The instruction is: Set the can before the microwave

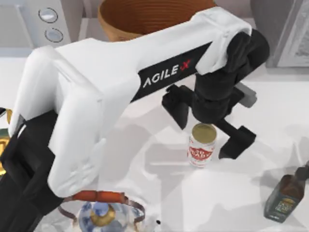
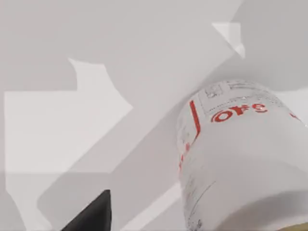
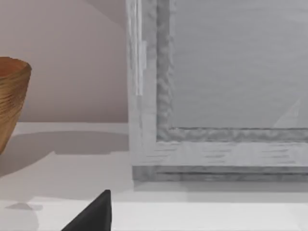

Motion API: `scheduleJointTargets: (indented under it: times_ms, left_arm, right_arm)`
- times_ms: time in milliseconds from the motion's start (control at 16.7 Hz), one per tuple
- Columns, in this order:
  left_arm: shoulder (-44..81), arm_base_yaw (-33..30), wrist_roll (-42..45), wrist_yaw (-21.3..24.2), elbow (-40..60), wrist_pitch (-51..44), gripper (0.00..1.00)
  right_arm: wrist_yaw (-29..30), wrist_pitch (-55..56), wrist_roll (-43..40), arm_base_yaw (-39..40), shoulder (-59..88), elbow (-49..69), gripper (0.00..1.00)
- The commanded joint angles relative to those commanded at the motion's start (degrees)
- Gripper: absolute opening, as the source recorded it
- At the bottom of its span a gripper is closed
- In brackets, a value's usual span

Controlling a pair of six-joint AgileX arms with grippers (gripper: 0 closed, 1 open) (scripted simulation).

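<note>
Microwave [image 1: 36, 21], pale with two round dials, at the table's [image 1: 270, 111] far left corner; wooden bowl [image 1: 145, 17] along the far edge; patterned teapot [image 1: 102, 212] at the near edge. Can [image 1: 202, 145], upright, red-labelled, gold-lidded, mid-table and well apart from the microwave, between the spread fingers of the left gripper [image 1: 207, 130], ungrasped. Dark brown bottle [image 1: 285, 195] towards the near right corner; darker grey appliance [image 1: 285, 29] at the far right corner; right gripper's state impossible to tell.
</note>
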Motion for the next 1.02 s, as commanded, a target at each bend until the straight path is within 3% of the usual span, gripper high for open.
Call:
scheduleJointTargets:
  times_ms: [420,1020]
  left_arm:
    - [-0.2,0.0,0.0,0.0,-3.8,3.7,1.00]
    - [-0.2,0.0,0.0,0.0,-3.8,3.7,0.25]
  right_arm:
    - [0.0,0.0,0.0,0.0,0.0,0.0,1.00]
    - [0.0,0.0,0.0,0.0,0.0,0.0,1.00]
